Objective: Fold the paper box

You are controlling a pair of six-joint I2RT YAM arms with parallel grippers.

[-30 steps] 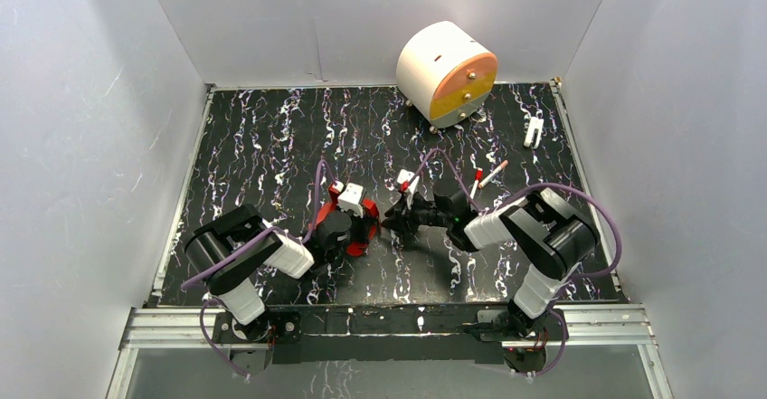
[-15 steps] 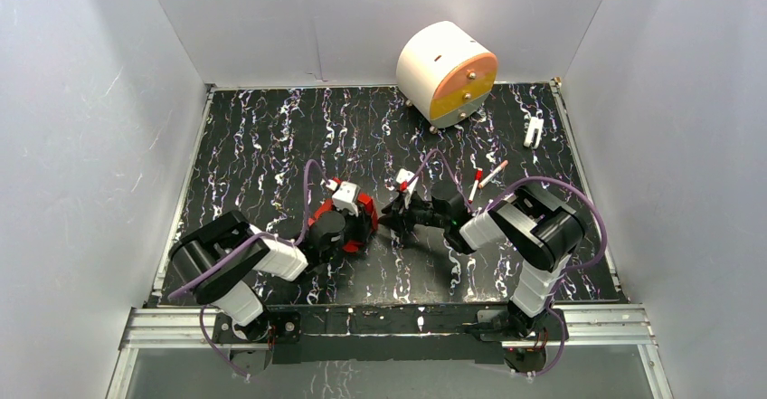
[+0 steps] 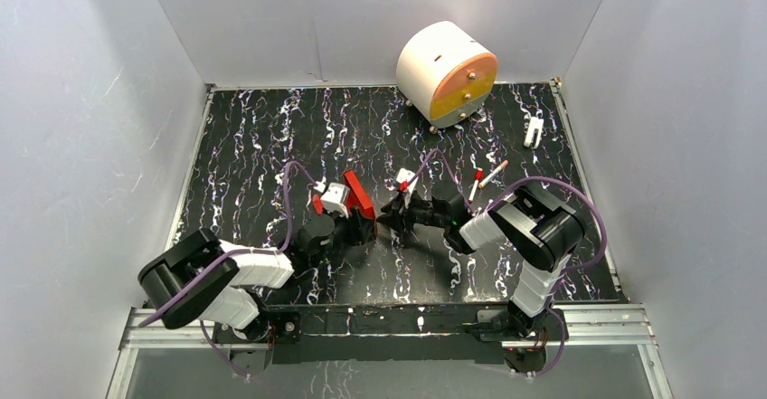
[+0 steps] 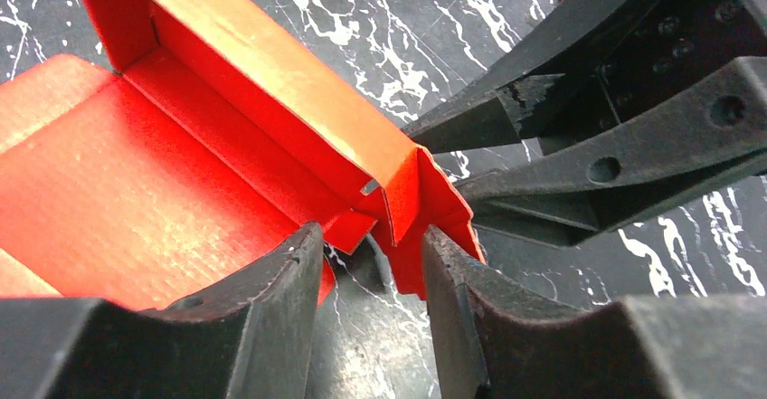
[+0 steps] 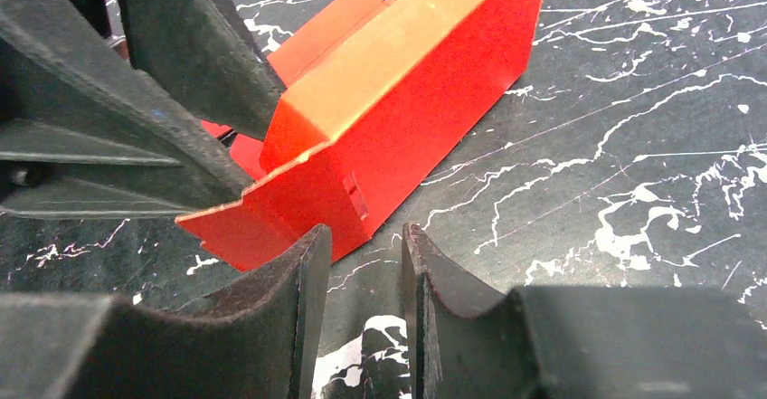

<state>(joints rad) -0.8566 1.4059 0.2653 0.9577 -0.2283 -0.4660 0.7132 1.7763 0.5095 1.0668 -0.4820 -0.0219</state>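
The paper box is bright red card, lying half-formed on the black marbled table between the two arms. In the left wrist view its base lies flat and one long wall stands up. My left gripper is open, and a red corner flap reaches into the gap without being pinched. My right gripper is open and empty, just short of the box's outer wall. From above, the left gripper and right gripper face each other across the box's near end.
A white-and-orange drum stands at the back. Two red-capped pens lie behind the right arm, and a small white clip sits at the far right. Grey walls close in the table on three sides.
My left gripper has gone from shut to open, and it has risen a little. The box's long wall now stands upright. The right arm has hardly moved.
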